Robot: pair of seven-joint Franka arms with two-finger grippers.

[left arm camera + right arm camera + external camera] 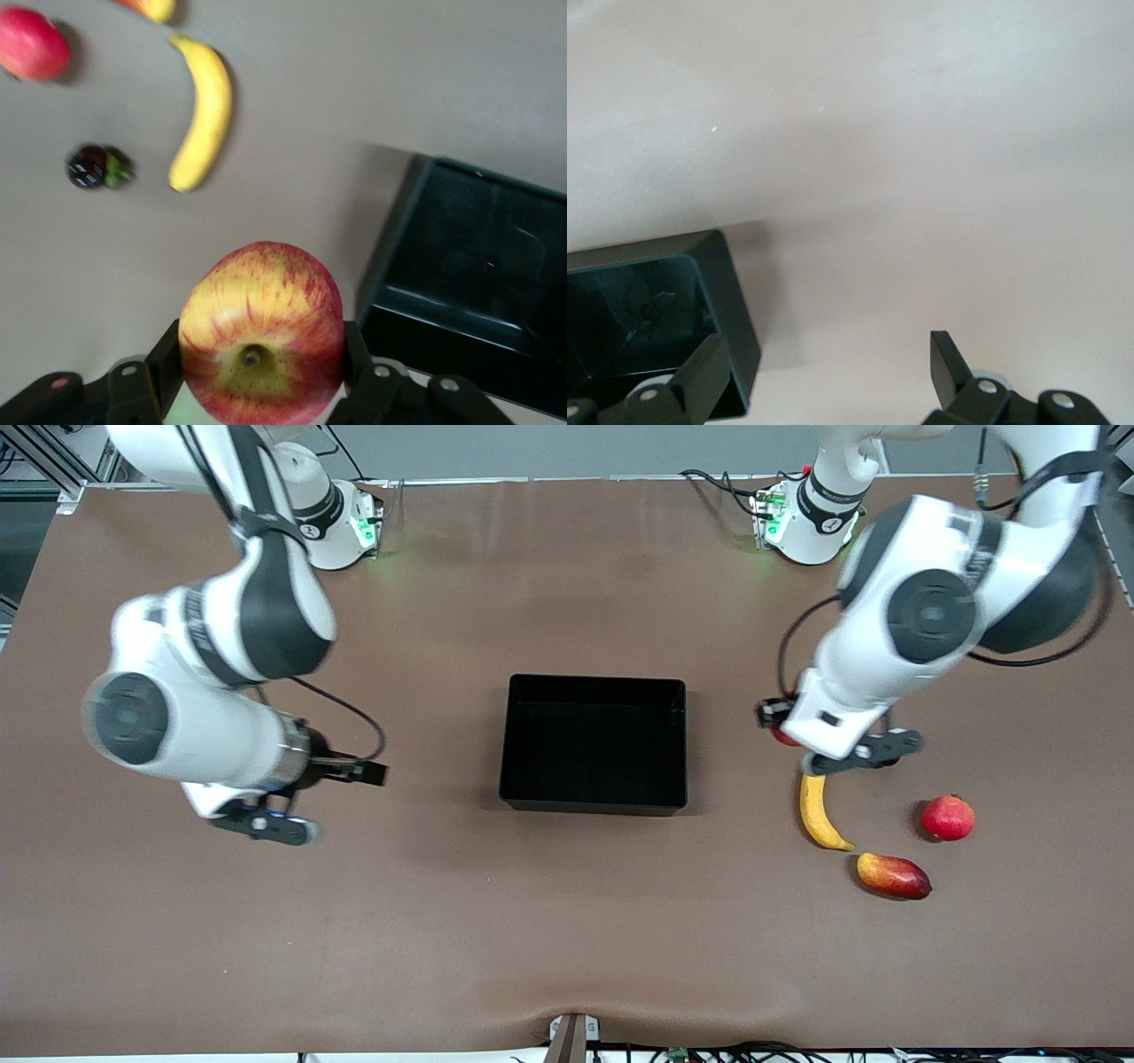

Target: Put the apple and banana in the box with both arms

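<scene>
From the front, the box (593, 744) sits mid-tabletop (567, 921), apparently empty; the left end effector (828, 748) hangs over bare tabletop between the box and the banana (820, 813), the apple (783, 736) just a red sliver beneath it. The right end effector (292, 797) is moving over the tabletop at the right arm's end. The left wrist view shows the left end effector (262, 372) clamped across the apple's (262, 332) widest part: firm, smooth, fairly light, so that hold looks secure. The banana (204, 111) lies free, softer and bruisable; its middle is probably the best place to take it. The right wrist view shows the right end effector (824, 372) spread wide and holding nothing beside the box (731, 301).
</scene>
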